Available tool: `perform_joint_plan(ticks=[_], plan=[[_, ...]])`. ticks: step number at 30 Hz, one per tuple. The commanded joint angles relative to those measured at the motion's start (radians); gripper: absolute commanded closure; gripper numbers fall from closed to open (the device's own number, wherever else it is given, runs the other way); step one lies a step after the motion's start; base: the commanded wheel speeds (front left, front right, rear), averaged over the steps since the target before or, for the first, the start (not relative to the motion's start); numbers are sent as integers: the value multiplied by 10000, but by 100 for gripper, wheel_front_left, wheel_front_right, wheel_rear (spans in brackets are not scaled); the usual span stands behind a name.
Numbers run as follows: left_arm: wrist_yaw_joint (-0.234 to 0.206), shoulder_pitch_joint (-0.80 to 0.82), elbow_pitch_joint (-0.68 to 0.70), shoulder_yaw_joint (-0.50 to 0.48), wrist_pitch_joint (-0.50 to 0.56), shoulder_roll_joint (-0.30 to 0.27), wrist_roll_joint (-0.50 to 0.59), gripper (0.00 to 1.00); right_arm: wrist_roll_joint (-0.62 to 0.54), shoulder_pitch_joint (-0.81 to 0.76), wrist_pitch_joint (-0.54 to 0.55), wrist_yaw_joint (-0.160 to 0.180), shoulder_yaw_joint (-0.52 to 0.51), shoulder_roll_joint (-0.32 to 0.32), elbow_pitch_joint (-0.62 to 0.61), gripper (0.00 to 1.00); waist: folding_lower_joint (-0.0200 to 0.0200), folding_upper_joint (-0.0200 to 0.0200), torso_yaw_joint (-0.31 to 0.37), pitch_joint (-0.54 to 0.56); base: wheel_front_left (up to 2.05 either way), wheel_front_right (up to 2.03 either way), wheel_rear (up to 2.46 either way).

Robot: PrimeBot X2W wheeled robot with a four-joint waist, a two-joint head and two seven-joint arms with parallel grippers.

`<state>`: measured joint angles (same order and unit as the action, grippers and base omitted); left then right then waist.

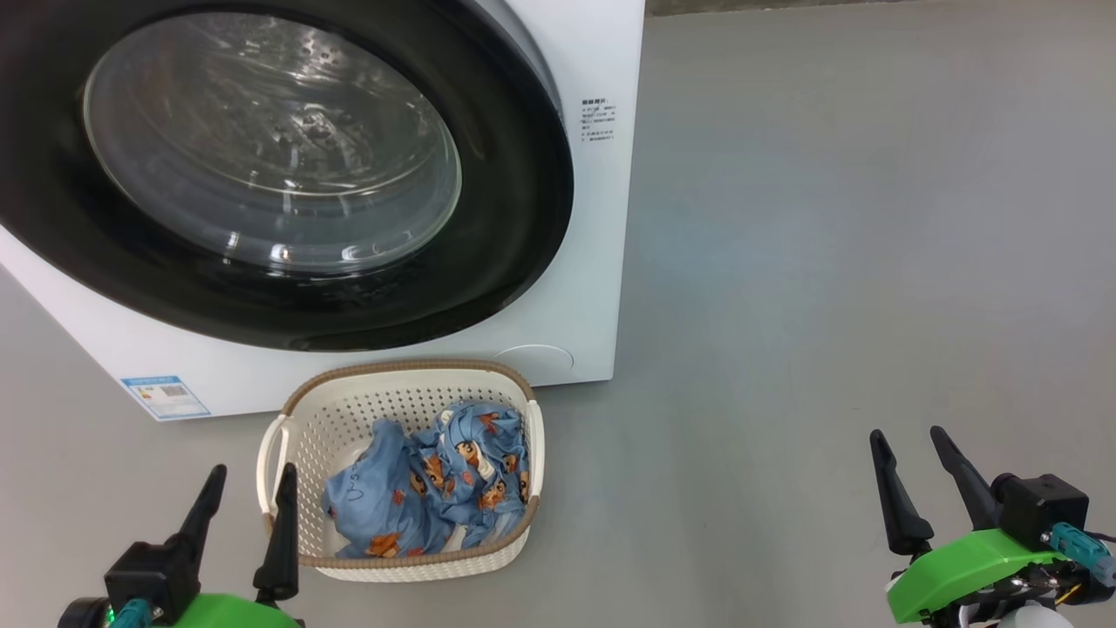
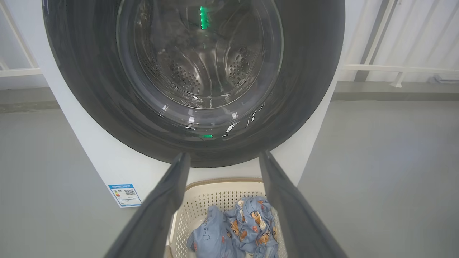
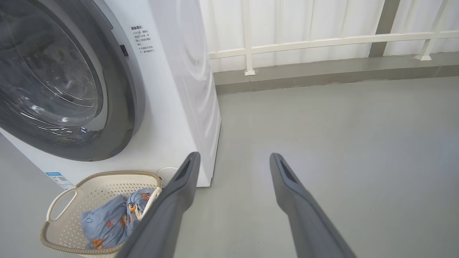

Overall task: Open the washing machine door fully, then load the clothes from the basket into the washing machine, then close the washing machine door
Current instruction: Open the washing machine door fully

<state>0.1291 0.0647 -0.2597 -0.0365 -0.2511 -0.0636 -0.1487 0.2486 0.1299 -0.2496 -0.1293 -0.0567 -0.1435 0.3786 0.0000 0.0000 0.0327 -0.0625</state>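
Washing machine door (image 1: 270, 148) is shut. The basket (image 1: 349, 410) sits on the floor (image 1: 828, 262) right against the washing machine (image 1: 593, 262) front, clothes (image 1: 445, 488) heaped toward the basket's right edge. Left gripper (image 1: 253, 475) is spread wide and empty by the basket's left handle. Right gripper (image 1: 905, 433) is also wide, empty, well off over bare floor.

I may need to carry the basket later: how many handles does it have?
2. In the head view, the left handle sits on the basket's left side and the right handle on its right side. The near and far sides show none.
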Motion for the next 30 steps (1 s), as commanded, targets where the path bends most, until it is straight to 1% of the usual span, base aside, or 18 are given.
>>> perform_joint_plan(ticks=[1, 10, 11, 12, 13, 14, 15, 18, 23, 28, 29, 30], plan=[[7, 404, 181, -363, -107, -199, -112, 0, -20, 322, -122, -14, 182, -117, -251, 0, 0, 0, -10, -8, 0, 0, 0], [11, 383, 220, -339, -107, -131, -189, 0, 127, 463, -122, -14, 384, -102, -261, 0, 0, 0, -92, -114, 0, 0, 0], [12, 371, 234, -337, -107, -110, -216, 0, 236, 524, -122, -14, 441, -91, -287, 15, 0, 0, -99, -140, 0, 0, 0], [12, 371, 234, -337, -107, -110, -216, 0, 236, 524, -122, -14, 441, -91, -287, 15, 0, 0, -99, -140, 0, 0, 0], [12, 361, 246, -328, -107, -87, -246, 0, 363, 598, -122, -14, 504, -84, -310, 48, 0, 0, -111, -169, 0, 0, 0], [12, 349, 257, -312, -107, -63, -270, 0, 498, 685, -122, -14, 589, -78, -335, 75, 0, 0, -121, -190, 0, 0, 0], [12, 335, 262, -291, -107, -38, -296, 0, 639, 788, -122, -14, 705, -80, -373, 100, 0, 0, -132, -219, 0, 0, 0], [13, 353, 284, -239, -107, 29, -376, 0, 1262, 1204, -122, -14, 1014, -74, -403, 100, 0, 0, -185, -343, 0, 0, 0], [13, 563, 294, -70, -107, 97, -484, 0, 2663, 2126, -122, -14, 1379, -1, -417, 100, 0, 0, -374, -629, 0, 0, 0], [-14, 851, 322, 40, -107, 123, -594, 0, 3782, 3054, -122, -14, 1733, -168, -397, 100, 0, 0, -673, -912, 0, 0, 0], [-29, 902, 348, 61, -107, 125, -619, 0, 4111, 3216, -122, -14, 1743, -145, -375, 100, 0, 0, -747, -962, 0, 0, 0], [-75, 1001, 388, 181, -107, 128, -746, 0, 4706, 3554, -122, -14, 1787, -224, -300, 100, 0, 0, -902, -1080, 0, 0, 0]])
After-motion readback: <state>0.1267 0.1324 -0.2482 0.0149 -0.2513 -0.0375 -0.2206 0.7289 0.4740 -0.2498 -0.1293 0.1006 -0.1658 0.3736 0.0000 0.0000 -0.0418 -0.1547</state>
